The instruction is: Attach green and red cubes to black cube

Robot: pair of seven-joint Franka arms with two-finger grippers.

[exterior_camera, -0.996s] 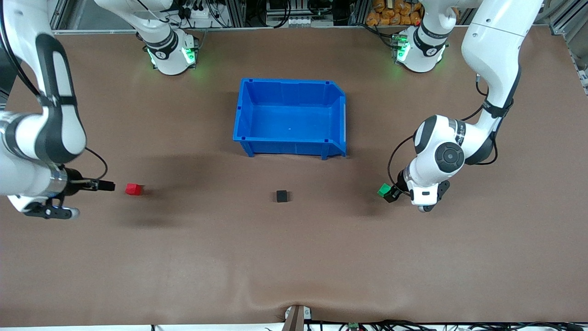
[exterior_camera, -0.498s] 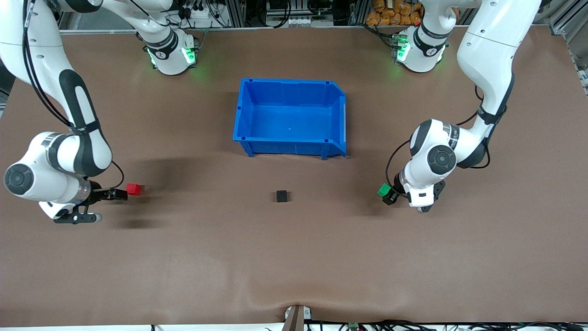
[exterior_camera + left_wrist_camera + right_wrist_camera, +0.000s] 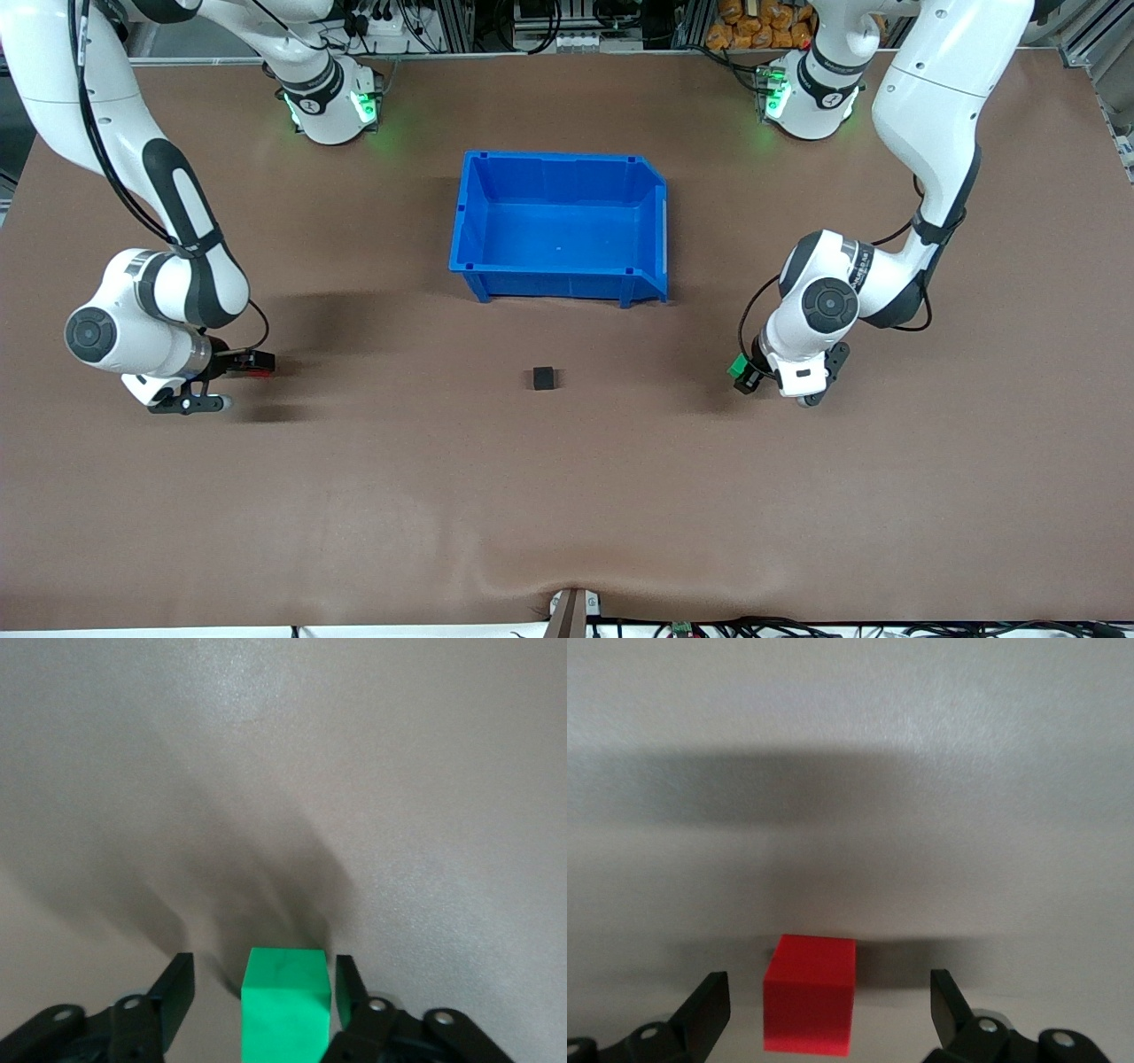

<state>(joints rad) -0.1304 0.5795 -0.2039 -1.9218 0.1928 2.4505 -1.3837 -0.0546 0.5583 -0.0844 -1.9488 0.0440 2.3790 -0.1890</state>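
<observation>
Black cube: sits alone on the brown tabletop, nearer to the front camera than the blue bin, about midway between the two grippers and well apart from both

Blue bin: stands upright on the tabletop between the two arm bases and the black cube, its inside bare

Red cube: rests on the tabletop toward the right arm's end, roughly level with the black cube; in the right wrist view it lies between the spread fingers, a gap showing on each side, the wider one toward the other finger

Right gripper: down at the tabletop, released, its fingers straddling the red cube without touching it

Green cube: on the tabletop toward the left arm's end, level with the black cube; in the left wrist view it fills much of the space between the fingers, one finger just beside its face, the other with a clear gap

Left gripper: low at the tabletop, released around the green cube, not clenched on it

Arms: both reach down from their bases, wrists bent low, each hand turned toward the middle of the tabletop
</observation>
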